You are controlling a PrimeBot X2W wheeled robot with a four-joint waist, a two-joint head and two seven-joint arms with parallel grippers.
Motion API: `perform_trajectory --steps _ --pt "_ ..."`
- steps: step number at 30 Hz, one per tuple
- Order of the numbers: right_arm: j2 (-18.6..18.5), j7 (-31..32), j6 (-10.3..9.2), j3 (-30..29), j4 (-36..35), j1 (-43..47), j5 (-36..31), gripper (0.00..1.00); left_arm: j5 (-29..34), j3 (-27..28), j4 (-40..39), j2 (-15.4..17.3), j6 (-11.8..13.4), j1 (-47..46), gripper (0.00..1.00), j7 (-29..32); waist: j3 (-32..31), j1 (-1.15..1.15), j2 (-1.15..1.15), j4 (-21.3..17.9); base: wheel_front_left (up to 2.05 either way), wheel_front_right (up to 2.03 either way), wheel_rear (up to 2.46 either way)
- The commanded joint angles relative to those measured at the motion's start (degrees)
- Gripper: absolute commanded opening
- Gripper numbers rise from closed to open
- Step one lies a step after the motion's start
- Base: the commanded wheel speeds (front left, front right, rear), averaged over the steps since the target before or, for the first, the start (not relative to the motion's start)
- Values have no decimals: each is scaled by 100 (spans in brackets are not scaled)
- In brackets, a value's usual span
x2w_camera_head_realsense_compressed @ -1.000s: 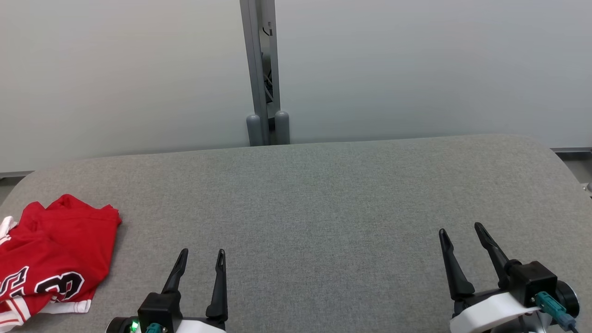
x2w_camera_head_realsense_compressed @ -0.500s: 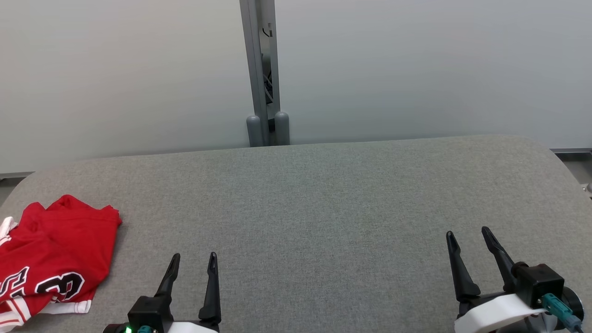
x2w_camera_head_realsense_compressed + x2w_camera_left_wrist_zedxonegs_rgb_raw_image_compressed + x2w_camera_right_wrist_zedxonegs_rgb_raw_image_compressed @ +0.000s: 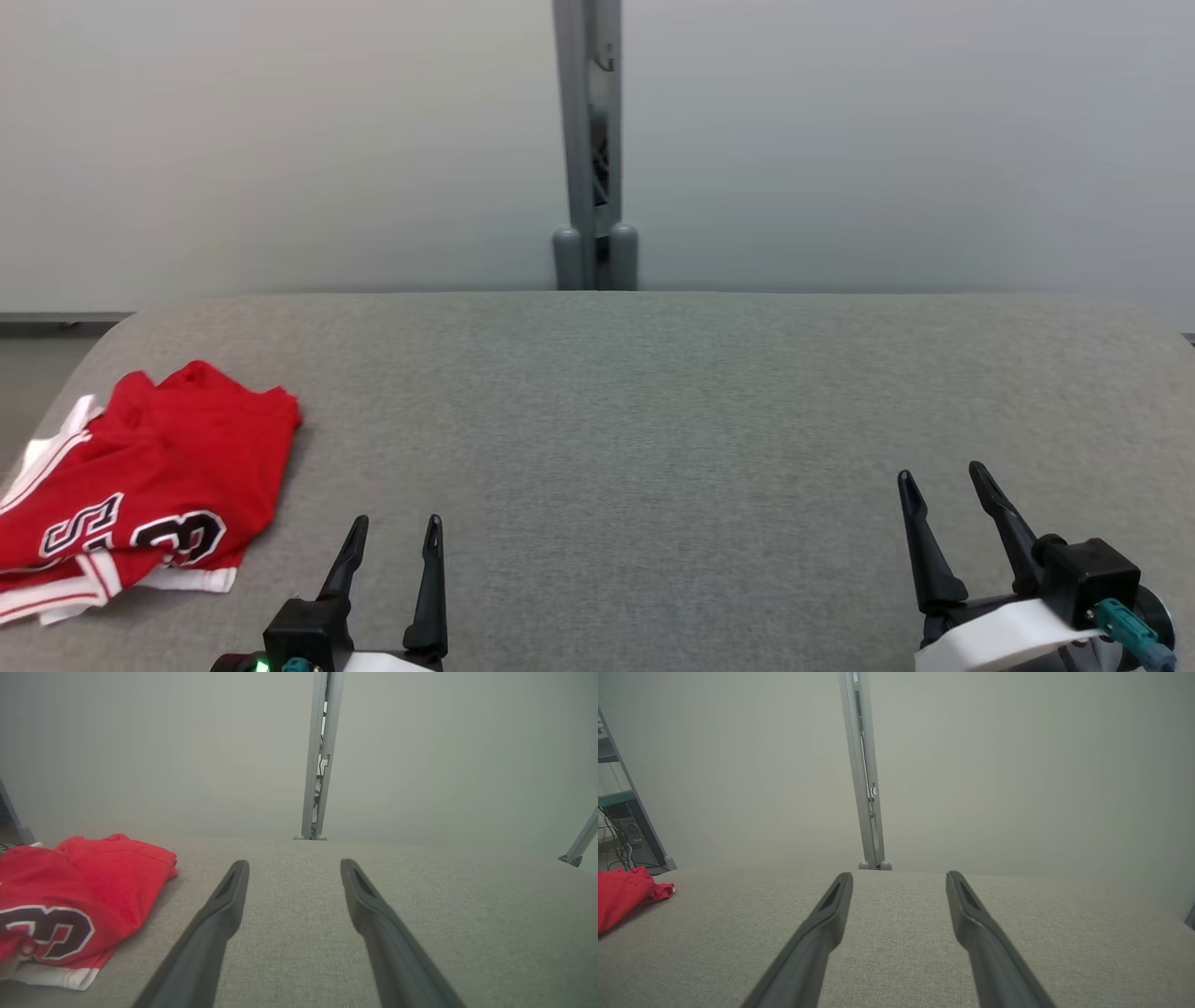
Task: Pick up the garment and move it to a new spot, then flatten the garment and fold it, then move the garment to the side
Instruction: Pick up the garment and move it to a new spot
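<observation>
On grey table [image 3: 653, 392], far left: rumpled red garment [image 3: 159, 467], lying free.

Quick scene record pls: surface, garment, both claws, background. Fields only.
surface: grey padded table
garment: red jersey, looks roughly folded, lying at the table's left end
left claw: open, holding nothing, just right of the jersey, apart from it
right claw: open, holding nothing, over the table's right side
background: grey post behind the table
</observation>
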Motion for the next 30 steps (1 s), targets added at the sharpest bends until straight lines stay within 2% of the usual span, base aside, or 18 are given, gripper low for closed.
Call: perform_trajectory --steps 1,5,8,9,11,13,18,24,30 --pt "-38 -39 0 5 -29 35 54 100 59 46 16 31 -34 -70 100 -21 9 0 0 253 0 0 0" --pt "-36 -39 0 72 -61 52 125 100 -2 150 27 32 -50 -68 100 -21 25 0 0 563 0 0 0" --pt "-35 -39 0 125 -113 89 194 100 70 207 21 28 -97 -101 100 -21 40 0 0 918 0 0 0" --pt "-36 -39 0 147 -125 94 209 100 121 258 9 32 -123 -100 100 -21 53 0 0 1153 0 0 0" --pt "-37 -39 0 173 -128 81 212 100 131 295 1 28 -131 -93 100 -21 58 0 0 1257 0 0 0" --pt "-35 -39 0 174 -158 75 244 100 193 332 -1 29 -167 -92 100 -21 76 0 0 1610 0 0 0" --pt "-37 -39 0 192 -227 59 362 100 268 420 -34 28 -219 -41 100 -21 100 0 0 2080 0 0 0" --pt "-37 -39 0 319 -277 43 325 100 313 515 -73 28 -251 -6 100 -21 150 0 0 2474 0 0 0" --pt "-38 -39 0 488 -232 -48 285 100 259 593 -153 29 -191 12 100 -21 262 0 0 2576 0 0 0"
